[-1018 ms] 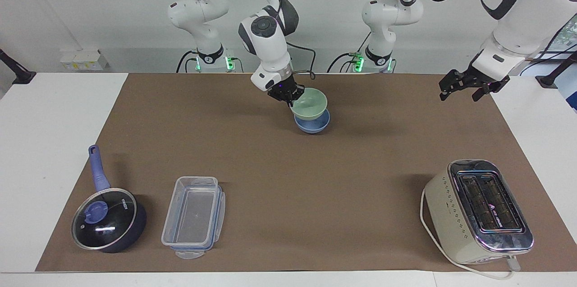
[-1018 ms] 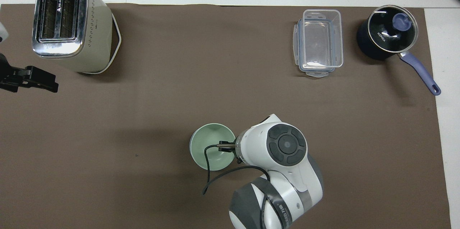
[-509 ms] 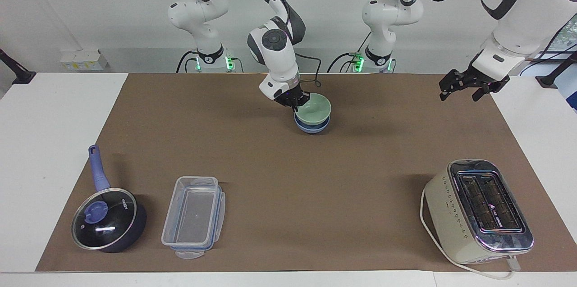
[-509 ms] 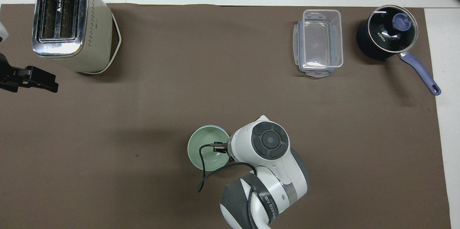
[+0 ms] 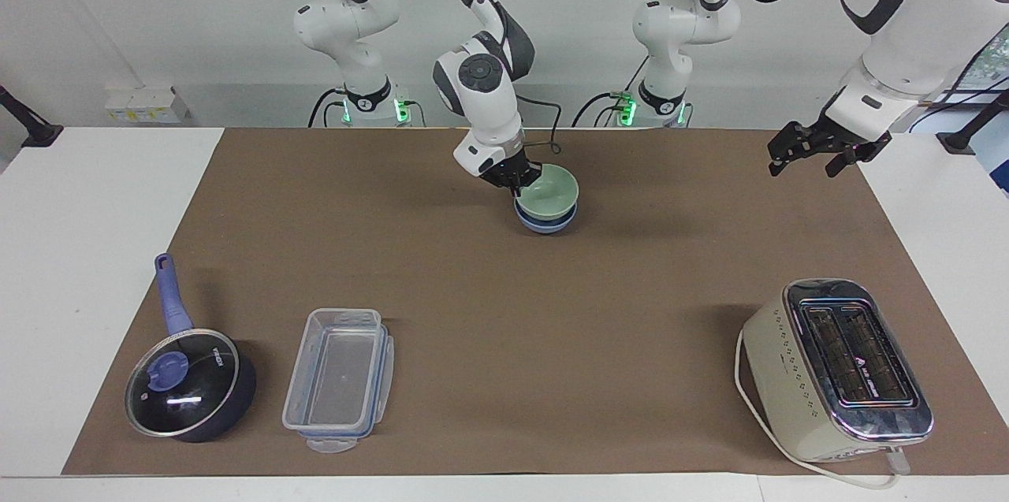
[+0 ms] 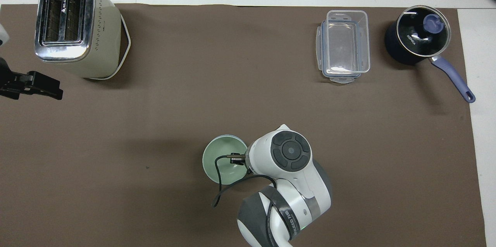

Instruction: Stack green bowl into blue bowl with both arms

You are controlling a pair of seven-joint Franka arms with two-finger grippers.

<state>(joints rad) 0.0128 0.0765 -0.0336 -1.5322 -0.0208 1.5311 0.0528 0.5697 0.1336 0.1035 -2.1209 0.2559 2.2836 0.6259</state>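
The green bowl is sitting inside the blue bowl, near the robots' edge of the brown mat, about midway between the two arm bases. Only a thin blue rim is showing under the green one in the facing view. The right gripper is pinching the rim of the green bowl on the side toward the right arm's end of the table, with its fingertips closed on that rim. In my judgement the placing step is almost finishing: the bowl looks seated, so the next move is calling for opening the fingers gently and lifting straight up, so that the rim is not dragged and the stack is not tipped.

The left gripper is waiting in the air over the mat's edge at the left arm's end of the table, with its fingers spread wide and holding nothing.

Other things are lying well apart from the bowls, all farther from the robots: a toaster toward the left arm's end, a clear plastic container and a dark saucepan with a glass lid toward the right arm's end. Nothing is standing in the way of the right gripper's way up. A black cable is hanging from the right wrist over the bowl, and it could brush the rim.
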